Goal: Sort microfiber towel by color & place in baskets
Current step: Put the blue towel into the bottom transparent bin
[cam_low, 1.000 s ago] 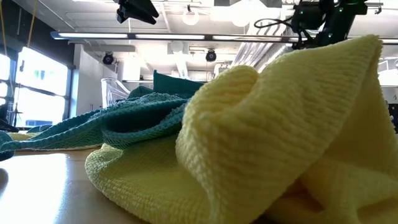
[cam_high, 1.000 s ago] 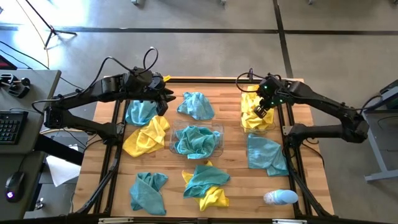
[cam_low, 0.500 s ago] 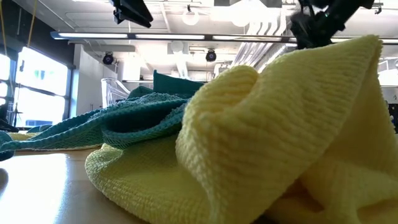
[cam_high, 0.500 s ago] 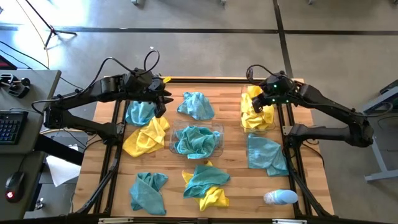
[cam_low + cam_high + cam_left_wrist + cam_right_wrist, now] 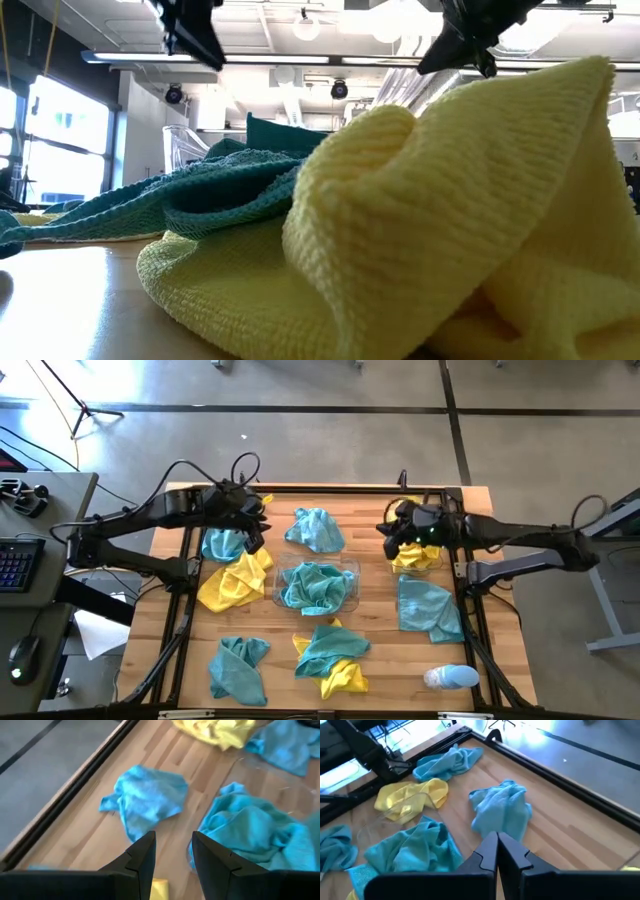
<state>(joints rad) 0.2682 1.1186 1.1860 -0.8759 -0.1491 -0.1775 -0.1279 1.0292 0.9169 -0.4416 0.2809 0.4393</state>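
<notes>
Both baskets hold cloths—teal in the centre basket point(image 5: 317, 586), yellow in the right basket point(image 5: 414, 550)—about seven towels still loose; left gripper point(image 5: 255, 533) parted and empty, right gripper point(image 5: 392, 532) closed and empty.

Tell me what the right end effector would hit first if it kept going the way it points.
Probably the loose teal towel beyond the right end effector; depth is unclear.

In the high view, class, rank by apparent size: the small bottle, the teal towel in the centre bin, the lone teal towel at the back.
1. Teal towel in the centre bin
2. Lone teal towel at the back
3. Small bottle
</notes>
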